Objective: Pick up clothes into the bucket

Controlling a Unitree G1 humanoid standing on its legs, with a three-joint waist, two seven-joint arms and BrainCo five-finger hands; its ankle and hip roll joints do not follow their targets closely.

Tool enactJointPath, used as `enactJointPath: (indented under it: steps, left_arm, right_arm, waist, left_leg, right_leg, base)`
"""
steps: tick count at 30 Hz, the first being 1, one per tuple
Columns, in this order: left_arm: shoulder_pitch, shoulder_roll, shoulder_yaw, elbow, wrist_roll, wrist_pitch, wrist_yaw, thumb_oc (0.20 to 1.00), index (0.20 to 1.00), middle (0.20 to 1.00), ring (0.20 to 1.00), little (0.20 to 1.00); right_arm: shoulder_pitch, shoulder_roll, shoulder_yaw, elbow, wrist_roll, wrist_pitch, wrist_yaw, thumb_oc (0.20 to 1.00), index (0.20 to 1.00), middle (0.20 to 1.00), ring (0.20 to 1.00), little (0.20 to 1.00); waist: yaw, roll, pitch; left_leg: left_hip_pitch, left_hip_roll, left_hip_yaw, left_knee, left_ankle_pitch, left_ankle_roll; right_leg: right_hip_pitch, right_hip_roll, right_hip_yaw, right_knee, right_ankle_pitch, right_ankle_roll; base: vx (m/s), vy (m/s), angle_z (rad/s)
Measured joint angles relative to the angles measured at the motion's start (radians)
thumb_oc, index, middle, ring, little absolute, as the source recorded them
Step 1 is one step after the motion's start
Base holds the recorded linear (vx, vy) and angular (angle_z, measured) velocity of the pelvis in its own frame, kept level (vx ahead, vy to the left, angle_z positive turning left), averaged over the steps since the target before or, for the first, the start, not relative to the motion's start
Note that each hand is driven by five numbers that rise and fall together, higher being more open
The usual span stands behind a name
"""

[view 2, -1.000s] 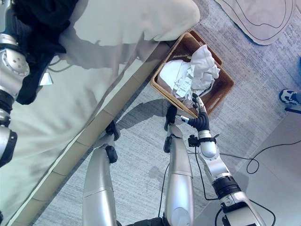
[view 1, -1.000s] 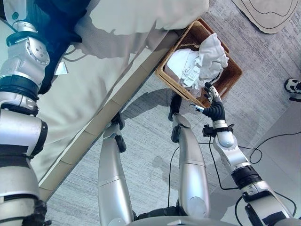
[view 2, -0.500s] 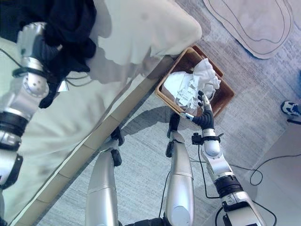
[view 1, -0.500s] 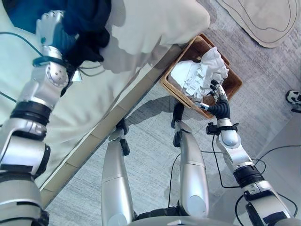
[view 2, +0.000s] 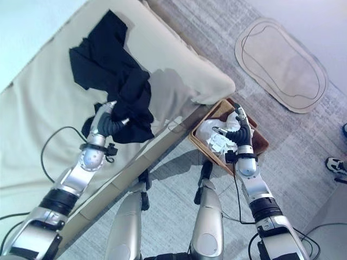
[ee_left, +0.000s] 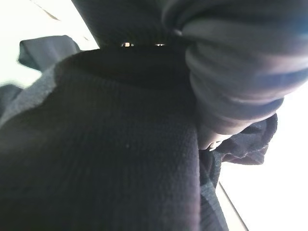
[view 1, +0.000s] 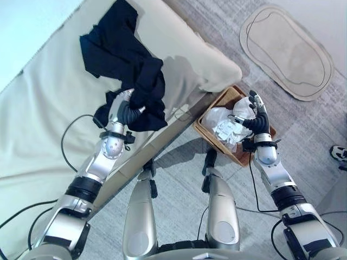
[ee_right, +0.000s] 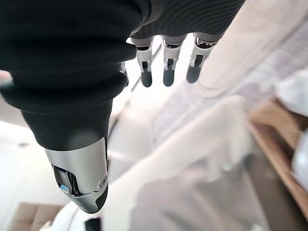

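A dark navy garment (view 1: 116,51) lies spread on the beige bed, with one end bunched up by the bed's edge. My left hand (view 1: 126,112) is at that bunch, fingers and thumb curled round the dark cloth (ee_left: 96,144), which drapes over it. A brown woven basket (view 1: 223,100) stands on the floor beside the bed, holding white clothes (view 1: 225,122). My right hand (view 1: 259,120) hovers over the basket's right side, open, its fingers (ee_right: 166,72) straight and holding nothing.
The bed (view 1: 49,124) runs across the left, its corner overhanging close to the basket. A beige oval rug (view 1: 287,51) lies on the grey carpet beyond the basket. A person's shoe (view 1: 340,153) shows at the right edge.
The camera has tilted up, so more of the bed and garment shows. My left arm now reaches out over the bed's edge, hand still in the dark cloth. My right hand moved over the basket.
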Motion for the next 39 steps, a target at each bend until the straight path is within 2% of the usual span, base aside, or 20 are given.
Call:
enactJointPath:
  steps: [5,7,9,11,12,16,21,22,27,31,36,39]
  left_arm:
    - [0.049,0.019,0.004,-0.085,-0.038,-0.01,-0.042,0.2,0.2,0.2,0.2,0.2]
    - [0.098,0.026,0.002,-0.152,-0.092,-0.036,-0.078,0.2,0.2,0.2,0.2,0.2]
    - [0.1,0.027,0.0,-0.18,-0.129,-0.051,-0.103,0.2,0.2,0.2,0.2,0.2]
    - [0.102,0.035,-0.008,-0.241,-0.199,-0.062,-0.154,0.2,0.2,0.2,0.2,0.2]
    - [0.105,0.033,-0.012,-0.27,-0.231,-0.072,-0.175,0.2,0.2,0.2,0.2,0.2]
    - [0.103,0.033,-0.042,-0.355,-0.355,-0.088,-0.25,0.2,0.2,0.2,0.2,0.2]
    - [0.095,0.03,-0.077,-0.416,-0.452,-0.091,-0.321,0.2,0.2,0.2,0.2,0.2]
    - [0.095,0.028,-0.08,-0.418,-0.468,-0.091,-0.329,0.2,0.2,0.2,0.2,0.2]
    - [0.086,0.0,-0.129,-0.429,-0.52,-0.086,-0.353,0.2,0.2,0.2,0.2,0.2]
    - [0.086,-0.021,-0.157,-0.434,-0.549,-0.085,-0.363,0.2,0.2,0.2,0.2,0.2]
    - [0.101,-0.05,-0.159,-0.463,-0.55,-0.068,-0.365,0.2,0.2,0.2,0.2,0.2]
    - [0.106,-0.059,-0.163,-0.463,-0.55,-0.06,-0.361,0.2,0.2,0.2,0.2,0.2]
  right_arm:
    - [0.0,-0.048,0.038,-0.025,-0.078,0.022,0.014,1.0,1.0,1.0,1.0,1.0]
    - [0.013,-0.102,0.083,-0.06,-0.152,0.02,0.038,1.0,1.0,1.0,1.0,1.0]
    - [0.003,-0.133,0.109,-0.058,-0.205,0.021,0.05,1.0,1.0,1.0,1.0,1.0]
    - [-0.02,-0.182,0.193,-0.058,-0.304,0.022,0.068,1.0,1.0,1.0,1.0,1.0]
    - [-0.024,-0.176,0.211,-0.052,-0.343,0.022,0.07,1.0,1.0,1.0,1.0,1.0]
    - [-0.048,-0.178,0.324,-0.046,-0.469,0.022,0.094,1.0,1.0,1.0,1.0,1.0]
    - [-0.042,-0.149,0.363,-0.064,-0.496,0.024,0.13,1.0,1.0,1.0,1.0,1.0]
    - [-0.041,-0.146,0.364,-0.076,-0.505,0.024,0.138,1.0,1.0,1.0,1.0,1.0]
    - [-0.024,-0.073,0.382,-0.099,-0.515,0.023,0.137,1.0,1.0,1.0,1.0,1.0]
    - [-0.011,-0.019,0.379,-0.112,-0.502,0.023,0.134,1.0,1.0,1.0,1.0,1.0]
    - [0.116,0.082,0.315,-0.209,-0.345,0.031,0.134,1.0,1.0,1.0,1.0,1.0]
    - [0.146,0.112,0.302,-0.214,-0.234,0.04,0.134,1.0,1.0,1.0,1.0,1.0]
  waist:
    - [0.01,0.005,-0.033]
    - [0.015,0.013,-0.104]
    - [0.031,0.016,-0.112]
    - [0.032,0.021,-0.153]
    - [0.034,0.022,-0.183]
    - [0.033,0.027,-0.234]
    - [0.031,0.05,-0.297]
    - [0.031,0.052,-0.298]
    - [0.03,0.059,-0.35]
    - [0.029,0.063,-0.363]
    - [0.03,0.07,-0.369]
    - [0.023,0.071,-0.372]
  left_leg:
    - [0.096,-0.004,-0.001,-0.055,0.019,-0.01]
    - [0.12,-0.002,0.0,-0.092,0.017,-0.012]
    - [0.154,0.0,-0.002,-0.102,0.02,-0.015]
    - [0.186,-0.001,-0.003,-0.119,0.02,-0.016]
    - [0.199,0.0,-0.002,-0.131,0.021,-0.016]
    - [0.255,0.0,-0.002,-0.155,0.023,-0.019]
    - [0.296,0.005,-0.001,-0.184,0.023,-0.021]
    - [0.307,0.005,-0.001,-0.192,0.029,-0.03]
    - [0.343,0.015,0.001,-0.219,0.032,-0.033]
    - [0.357,0.015,0.003,-0.221,0.032,-0.034]
    - [0.371,0.015,0.021,-0.232,0.032,-0.034]
    - [0.376,0.015,0.026,-0.236,0.032,-0.034]
  right_leg:
    - [0.106,0.005,-0.024,-0.056,0.014,-0.003]
    - [0.136,0.015,-0.032,-0.105,0.021,0.009]
    - [0.18,0.022,-0.042,-0.13,0.029,0.009]
    - [0.22,0.03,-0.052,-0.155,0.032,0.01]
    - [0.235,0.035,-0.055,-0.17,0.033,0.011]
    - [0.299,0.043,-0.064,-0.209,0.036,0.013]
    - [0.338,0.053,-0.072,-0.233,0.037,0.013]
    - [0.349,0.055,-0.072,-0.24,0.04,0.015]
    - [0.377,0.069,-0.072,-0.26,0.04,0.014]
    - [0.392,0.07,-0.072,-0.267,0.04,0.014]
    - [0.393,0.069,-0.061,-0.267,0.04,0.014]
    - [0.391,0.069,-0.054,-0.267,0.041,0.014]
  base:
    - [0.09,-0.056,0.06]
    - [0.1,-0.042,0.0]
    - [0.1,-0.041,0.06]
    - [0.09,-0.039,0.04]
    - [0.1,-0.042,-0.01]
    - [0.09,-0.036,0.01]
    - [0.09,-0.016,0.0]
    - [0.07,-0.012,-0.03]
    - [0.05,-0.008,-0.03]
    - [0.01,0.001,0.0]
    - [0.0,0.004,-0.05]
    - [0.0,0.003,-0.07]
